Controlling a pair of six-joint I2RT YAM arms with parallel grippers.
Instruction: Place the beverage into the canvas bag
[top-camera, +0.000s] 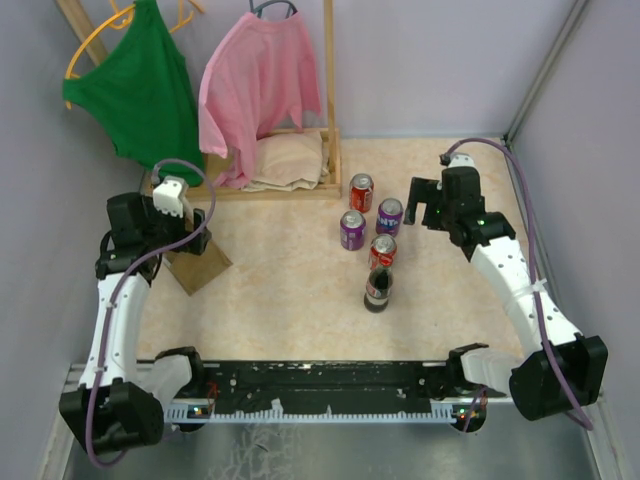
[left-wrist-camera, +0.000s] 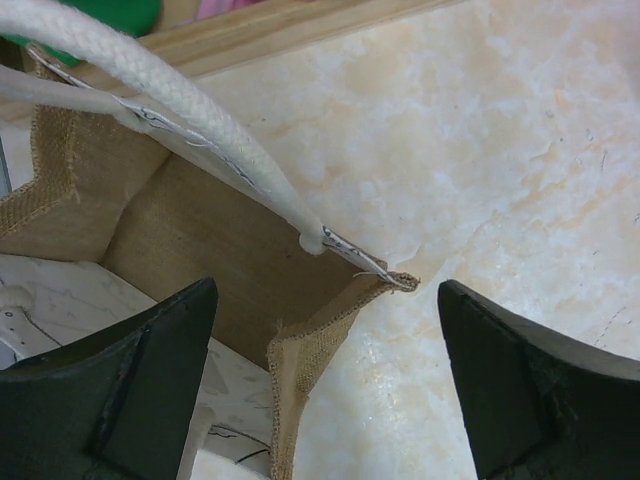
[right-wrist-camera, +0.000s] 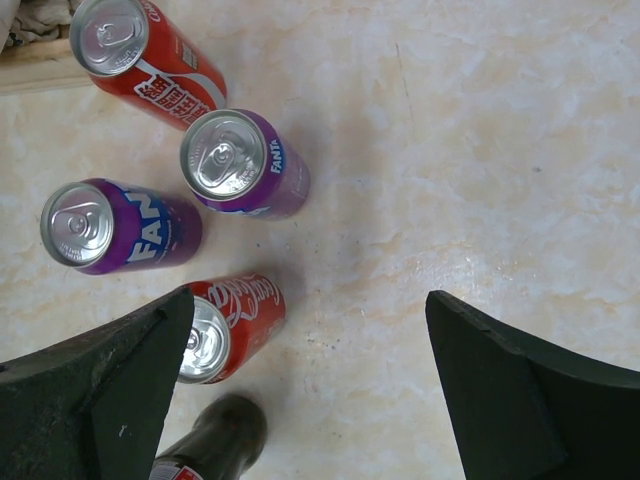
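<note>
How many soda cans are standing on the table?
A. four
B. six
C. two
A. There are four: the far red can, the near red can, the right purple can and the left purple can. The dark bottle next to them is not a can.

Left gripper (top-camera: 198, 234) over canvas bag (top-camera: 203, 266); right gripper (top-camera: 413, 201) beside rightmost purple can (top-camera: 389, 216); dark bottle (top-camera: 378, 289) upright nearby.

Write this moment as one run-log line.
left gripper: open, at bag corner | right gripper: open, beside cans | bottle: upright on table
</note>
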